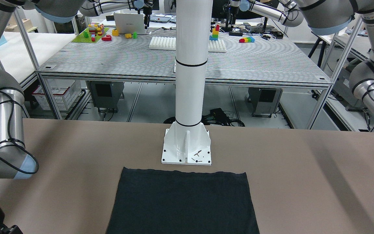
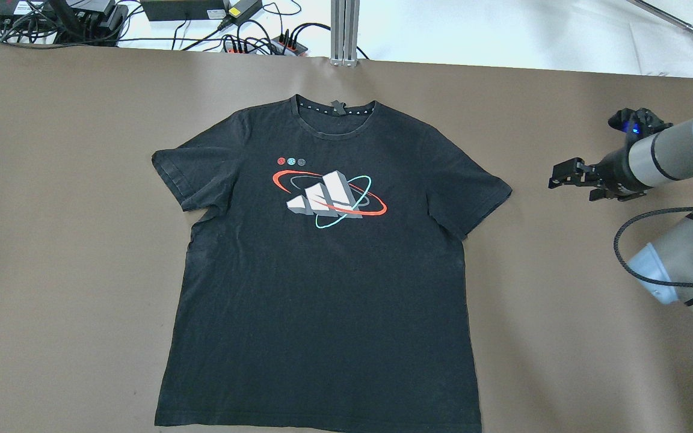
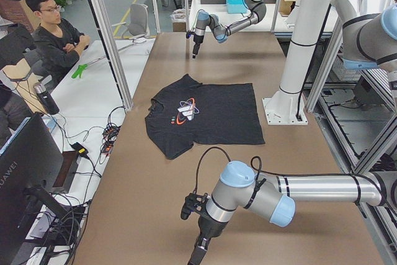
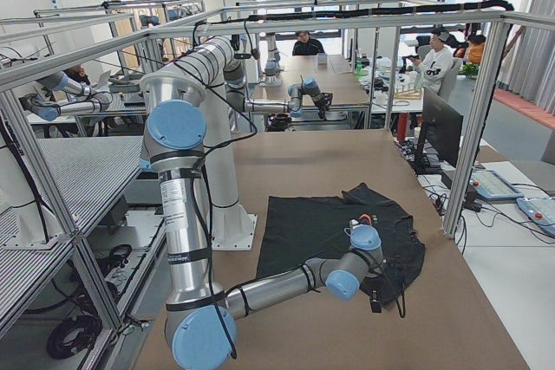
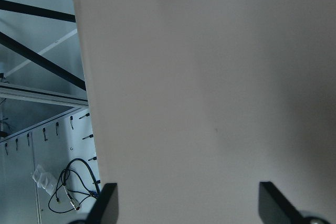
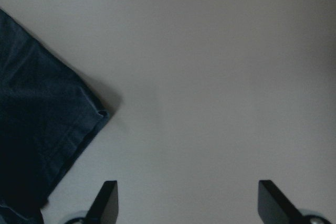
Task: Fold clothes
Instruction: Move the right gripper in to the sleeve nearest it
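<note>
A black T-shirt (image 2: 322,288) is laid flat, print (image 2: 329,195) upward, on the brown table (image 2: 52,240), directly in front of the white post (image 1: 189,81). Its wavy hem (image 1: 183,172) is set just beside the post's base plate (image 1: 174,152), with a narrow strip of table seen between them. The collar (image 2: 335,117) is turned to the side away from the post. Both sleeves (image 2: 181,177) are spread outward.

The right gripper (image 6: 186,202) is held on the robot's right of the post, near the end of one of the sleeves but apart from it. Its fingers (image 6: 106,203) are spread wide, and only bare table is seen between them.

The left gripper (image 5: 188,202) is held well away from the post on the robot's left, over bare table close to the table's edge and far from the T-shirt. Its fingers (image 5: 107,205) are likewise parted, and nothing is grasped.
</note>
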`<control>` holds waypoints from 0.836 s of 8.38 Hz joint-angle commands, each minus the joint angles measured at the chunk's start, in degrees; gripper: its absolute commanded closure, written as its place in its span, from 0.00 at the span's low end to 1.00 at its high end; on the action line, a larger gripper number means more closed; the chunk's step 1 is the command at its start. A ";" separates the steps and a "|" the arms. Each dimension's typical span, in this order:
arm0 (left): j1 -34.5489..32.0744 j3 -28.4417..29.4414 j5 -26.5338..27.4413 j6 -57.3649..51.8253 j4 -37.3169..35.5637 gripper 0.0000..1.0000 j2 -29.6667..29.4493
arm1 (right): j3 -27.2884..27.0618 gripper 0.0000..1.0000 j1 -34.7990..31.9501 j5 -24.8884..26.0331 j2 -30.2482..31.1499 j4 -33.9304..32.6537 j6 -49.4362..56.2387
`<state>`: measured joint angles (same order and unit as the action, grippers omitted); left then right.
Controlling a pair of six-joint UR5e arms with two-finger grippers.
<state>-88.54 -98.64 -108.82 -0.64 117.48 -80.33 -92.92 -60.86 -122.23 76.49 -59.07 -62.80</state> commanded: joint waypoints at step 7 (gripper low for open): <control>-0.06 -0.76 0.27 0.81 -0.23 0.06 -0.79 | 18.40 0.22 7.51 17.91 -11.81 12.40 -14.28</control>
<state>-88.60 -99.35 -108.80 -0.32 117.32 -81.19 -73.72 -54.21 -103.84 64.09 -47.13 -77.31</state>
